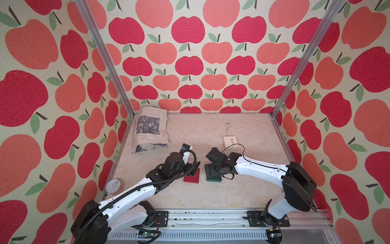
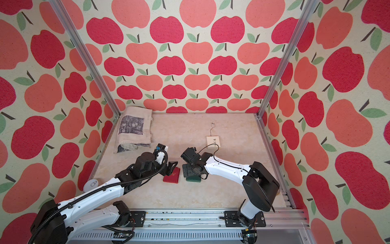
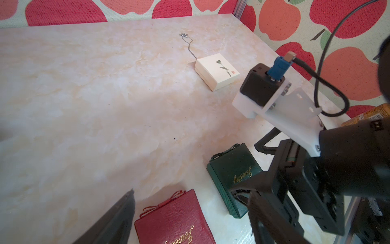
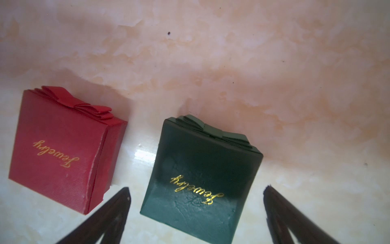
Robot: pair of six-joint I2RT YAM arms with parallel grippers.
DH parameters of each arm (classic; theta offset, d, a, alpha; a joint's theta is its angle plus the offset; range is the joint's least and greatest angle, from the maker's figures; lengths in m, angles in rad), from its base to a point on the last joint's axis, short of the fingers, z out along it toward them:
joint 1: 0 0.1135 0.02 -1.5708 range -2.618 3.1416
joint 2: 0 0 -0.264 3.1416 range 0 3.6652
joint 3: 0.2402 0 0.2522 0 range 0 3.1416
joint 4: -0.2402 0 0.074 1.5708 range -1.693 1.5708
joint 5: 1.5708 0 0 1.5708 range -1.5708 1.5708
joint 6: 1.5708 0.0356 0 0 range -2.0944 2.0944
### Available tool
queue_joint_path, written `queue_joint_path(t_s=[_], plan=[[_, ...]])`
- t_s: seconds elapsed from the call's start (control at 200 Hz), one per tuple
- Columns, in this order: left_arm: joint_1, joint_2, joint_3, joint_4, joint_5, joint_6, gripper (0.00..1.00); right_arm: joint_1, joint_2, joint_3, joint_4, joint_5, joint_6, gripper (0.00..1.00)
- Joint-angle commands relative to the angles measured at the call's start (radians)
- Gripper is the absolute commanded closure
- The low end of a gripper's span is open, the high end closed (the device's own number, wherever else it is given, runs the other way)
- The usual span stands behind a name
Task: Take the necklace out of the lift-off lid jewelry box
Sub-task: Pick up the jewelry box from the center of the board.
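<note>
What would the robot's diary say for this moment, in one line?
left hand: open, above red box | right hand: open, astride green box | necklace: on table beyond white box, lid on

Both arms are white tubes with black joints. The left arm (image 1: 143, 190) wears a fat, ribbed black hose (image 1: 195, 158). The right arm (image 1: 259, 166) has a thin black wire (image 1: 244, 149), a blue plug (image 3: 278, 67) and tiny silver screws (image 3: 285, 90). The right gripper (image 4: 196, 188) has dark, pointy fingers (image 4: 109, 211).

Red box (image 4: 63, 147) sits just beside green box (image 4: 202, 175); open table (image 4: 232, 52) beyond both.
</note>
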Motion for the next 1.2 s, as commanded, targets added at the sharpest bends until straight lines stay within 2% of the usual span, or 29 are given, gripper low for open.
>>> queue_joint_path(t_s=[0.0,0.62,0.856,1.196], plan=[[0.007,-0.032,-0.023,-0.030,-0.004,-0.003,0.14,0.013,0.018,0.036,-0.050,0.055,0.043,0.01],[0.015,-0.052,-0.037,-0.029,0.006,-0.001,0.12,0.040,0.097,0.070,-0.113,0.097,0.094,0.01],[0.015,-0.054,-0.038,-0.020,0.007,-0.004,0.11,0.042,0.108,0.066,-0.095,0.073,0.079,0.01],[0.015,-0.042,-0.035,-0.010,0.001,-0.007,0.10,0.042,0.135,0.078,-0.076,0.043,0.056,0.07]])
